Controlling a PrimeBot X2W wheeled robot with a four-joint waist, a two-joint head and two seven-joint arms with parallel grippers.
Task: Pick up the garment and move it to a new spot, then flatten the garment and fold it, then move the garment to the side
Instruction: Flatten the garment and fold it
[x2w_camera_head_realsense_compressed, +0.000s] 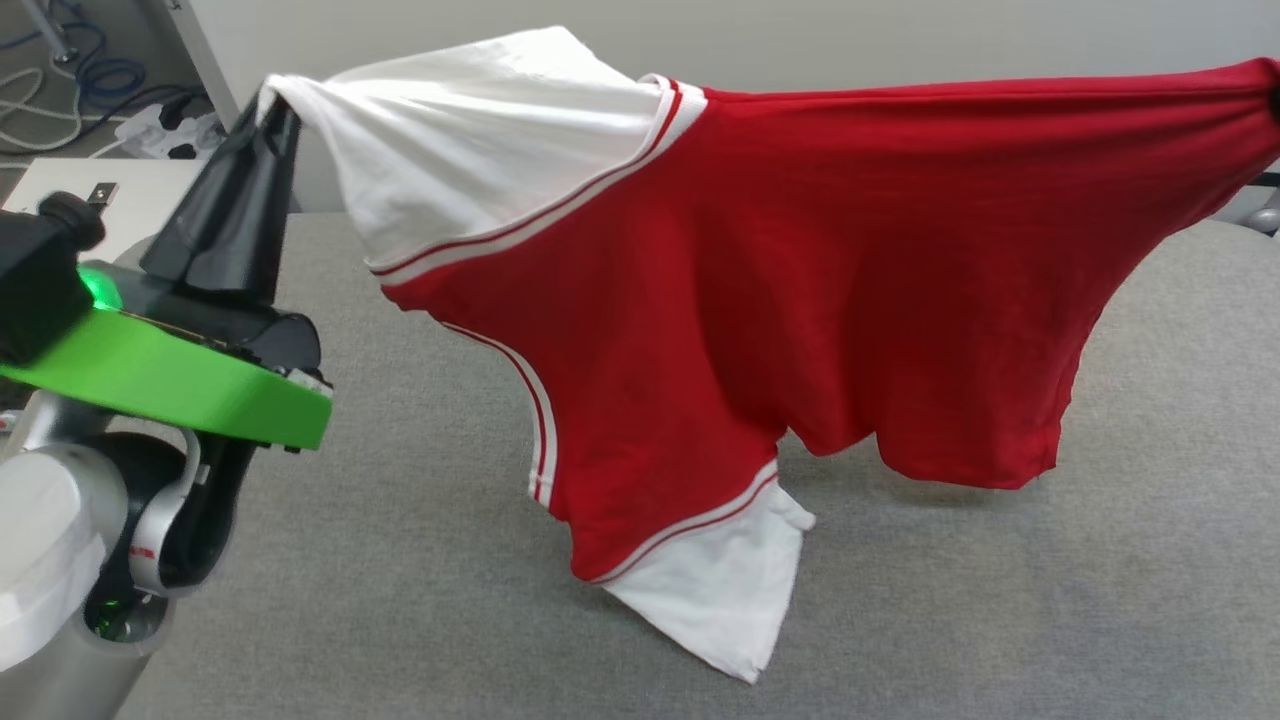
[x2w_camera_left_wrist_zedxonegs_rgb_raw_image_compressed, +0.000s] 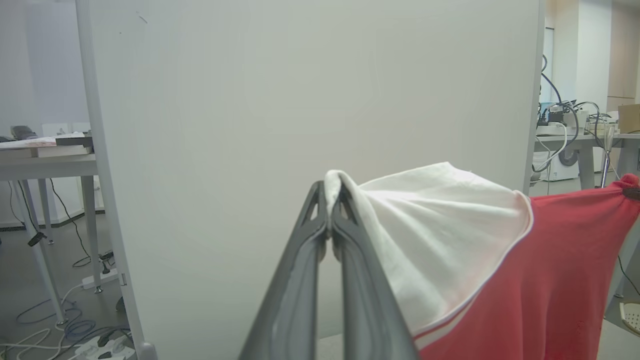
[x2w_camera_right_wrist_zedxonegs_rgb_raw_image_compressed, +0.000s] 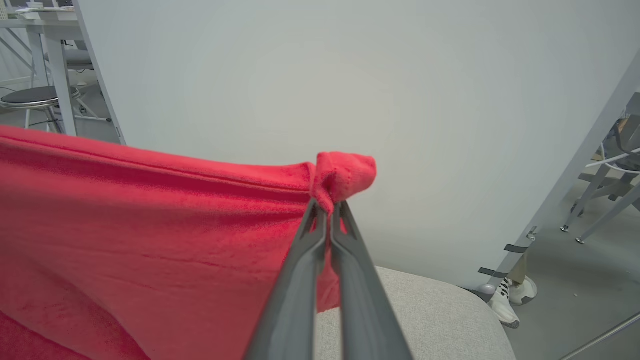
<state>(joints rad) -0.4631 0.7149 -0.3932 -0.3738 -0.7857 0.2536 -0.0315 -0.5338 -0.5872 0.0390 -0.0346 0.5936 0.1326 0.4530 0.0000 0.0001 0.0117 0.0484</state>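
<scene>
Currently over the grey surface (x2w_camera_head_realsense_compressed: 1000, 600), the garment (x2w_camera_head_realsense_compressed: 800, 280) hangs stretched, long axis left to right. Red body, white sleeves, striped trim; the low sleeve tip touches the surface. Left gripper (x2w_camera_left_wrist_zedxonegs_rgb_raw_image_compressed: 327, 200) jaws pinched tight on the white sleeve, right gripper (x2w_camera_right_wrist_zedxonegs_rgb_raw_image_compressed: 327, 205) jaws pinched tight on a bunched red corner.

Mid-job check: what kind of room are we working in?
Probably an office or lab workspace: a white partition panel behind the grey padded table, a desk strung with cables, and a power strip on the floor.
</scene>
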